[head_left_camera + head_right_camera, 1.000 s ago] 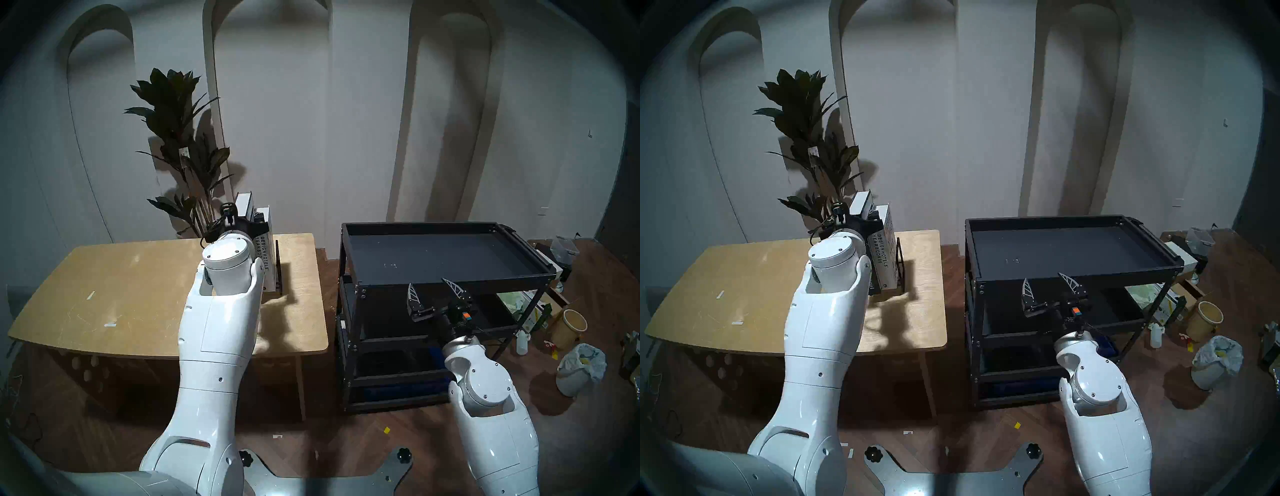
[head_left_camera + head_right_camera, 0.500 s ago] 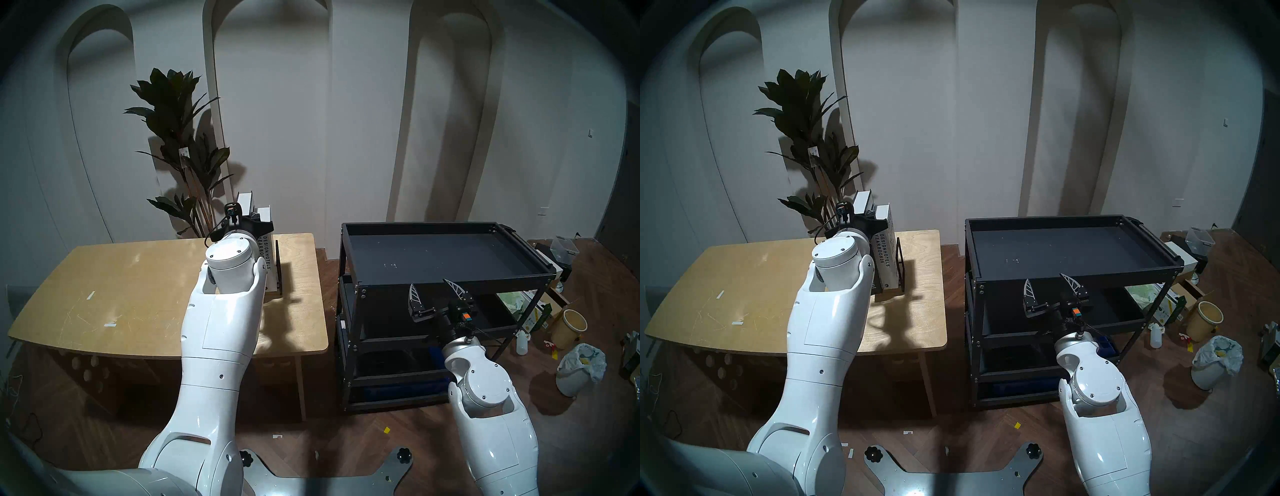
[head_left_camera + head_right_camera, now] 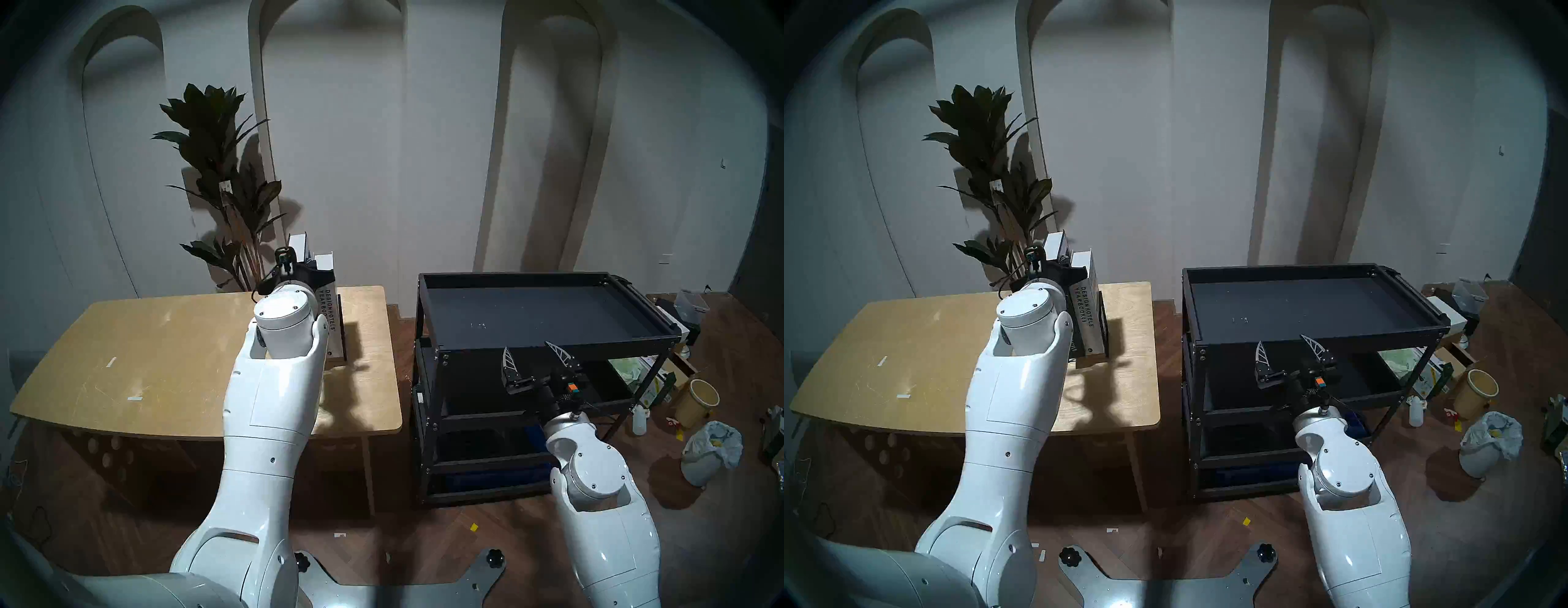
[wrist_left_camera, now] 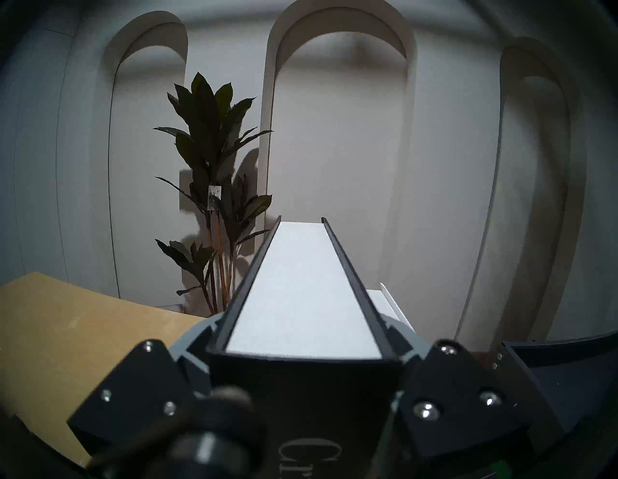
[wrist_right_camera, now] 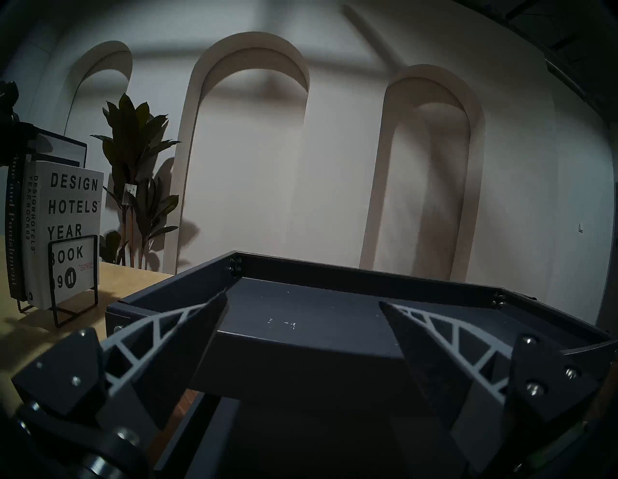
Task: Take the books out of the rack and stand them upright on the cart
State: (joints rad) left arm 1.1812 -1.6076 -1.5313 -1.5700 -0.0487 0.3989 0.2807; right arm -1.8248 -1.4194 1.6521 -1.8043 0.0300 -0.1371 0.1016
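Note:
Two books stand in a thin black wire rack (image 5: 73, 238) at the far right of the wooden table. The taller dark book (image 4: 301, 287) has white page edges and white lettering on its spine. My left gripper (image 4: 301, 331) is shut on it from the spine side, a finger on each cover. The white book (image 3: 1086, 316), lettered DESIGNHOTELS YEARBOOK, stands just to its right against the rack's end. The black three-tier cart (image 3: 530, 305) stands right of the table. My right gripper (image 3: 528, 348) hangs open at the front rim of the cart's top shelf, holding nothing.
A light wooden table (image 3: 169, 361) carries the rack. A tall dark-leaved plant (image 3: 220, 178) stands behind it against the wall. A beige bucket (image 3: 698, 401), a bagged bin (image 3: 708, 450) and boxes lie on the floor right of the cart.
My left gripper's jaws have closed onto the dark book's covers, and the wrist has edged slightly right. The right arm has barely moved.

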